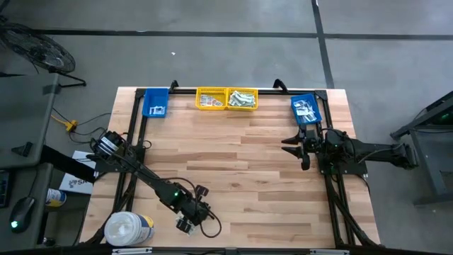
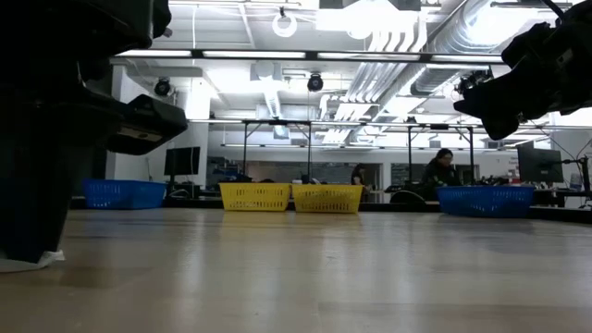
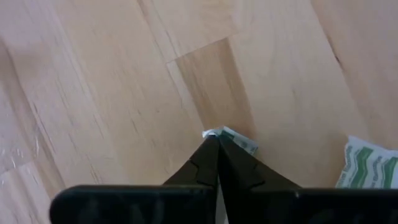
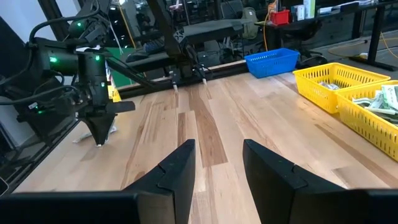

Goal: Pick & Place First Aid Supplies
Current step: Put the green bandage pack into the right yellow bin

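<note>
A small green-white packet [image 3: 239,142] lies on the wooden table near its front left; most of it is hidden behind my left gripper [image 3: 212,140], which points steeply down and is shut on it. A second green-white packet [image 3: 367,167] lies flat close by. The right wrist view shows the same gripper [image 4: 99,142] standing tip-down on the table. At the table's right side my right gripper [image 4: 217,168] hangs level above the wood, open, with nothing between its fingers; the high view shows it [image 1: 297,145] in front of a blue bin. My left gripper pinches the packet's end [image 3: 219,132] between its two fingertips. The fingers come from above, slanting steeply down. The packet lies on the table under the tips, and only its end and one edge show past them.
A big white tub [image 1: 129,228] stands at the front left corner, close to my left arm. Two yellow bins [image 1: 226,99] with packets and two blue bins [image 1: 156,103] [image 1: 306,110] line the far edge. The middle of the table is bare wood. A person [image 2: 442,166] sits in the room beyond.
</note>
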